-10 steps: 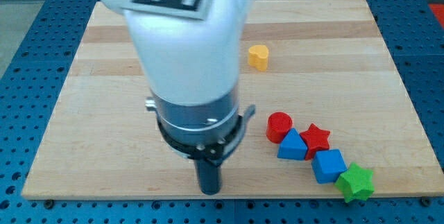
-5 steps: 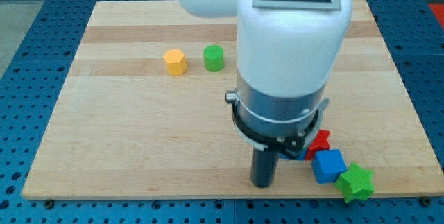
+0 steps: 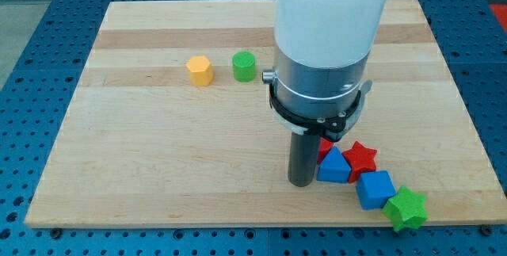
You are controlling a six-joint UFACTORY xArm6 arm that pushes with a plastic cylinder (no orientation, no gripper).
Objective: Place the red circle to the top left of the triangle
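My tip (image 3: 300, 182) rests on the board just left of the blue triangle (image 3: 333, 166), close to or touching it. The red circle (image 3: 325, 147) is mostly hidden behind the rod; only a red sliver shows at the triangle's upper left. A red star (image 3: 363, 158) sits right of the triangle.
A blue cube (image 3: 375, 189) and a green star (image 3: 407, 208) lie toward the view's bottom right. A yellow hexagon block (image 3: 200, 70) and a green cylinder (image 3: 244, 66) stand at the upper left. The arm's white body covers the board's top middle.
The arm has swept from the view's left to the right and then slightly up; my tip now sits beside the blue triangle, hiding the red circle.
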